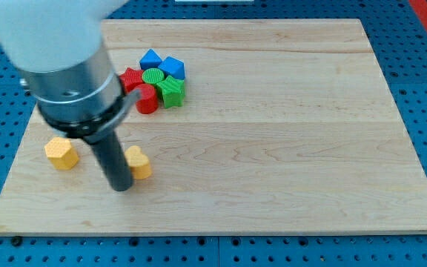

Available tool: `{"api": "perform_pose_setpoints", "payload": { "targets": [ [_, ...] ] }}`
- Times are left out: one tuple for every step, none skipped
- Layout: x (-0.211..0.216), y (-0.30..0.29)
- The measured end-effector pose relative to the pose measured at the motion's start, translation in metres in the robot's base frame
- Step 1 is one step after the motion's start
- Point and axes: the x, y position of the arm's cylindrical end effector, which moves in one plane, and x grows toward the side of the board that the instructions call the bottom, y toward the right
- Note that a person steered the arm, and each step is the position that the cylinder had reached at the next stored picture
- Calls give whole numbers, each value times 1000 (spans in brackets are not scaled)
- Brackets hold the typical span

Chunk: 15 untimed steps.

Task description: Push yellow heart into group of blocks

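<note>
The yellow heart (138,163) lies on the wooden board (273,148) at the lower left. My tip (121,187) stands just left of it, touching or nearly touching its left side. The group of blocks sits above, near the view's top: a blue block (150,58), a blue block (173,68), a green round block (154,76), a green star-shaped block (172,92), a red block (130,78) and a red round block (147,100). The arm's body hides part of the red block.
A yellow hexagonal block (61,153) lies left of my tip near the board's left edge. The large grey and white arm body (65,67) covers the upper left of the board. A blue perforated table surrounds the board.
</note>
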Motion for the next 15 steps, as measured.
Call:
{"api": "perform_pose_setpoints", "payload": {
  "targets": [
    [-7, 20],
    [-9, 19],
    [-9, 11],
    [-16, 10],
    [-40, 13],
    [-58, -1],
    [-70, -10],
    [-87, 9],
    [-89, 48],
    [-75, 77],
    [-37, 52],
    [-36, 64],
    [-60, 84],
    [-76, 118],
    [-97, 142]
  ]
}}
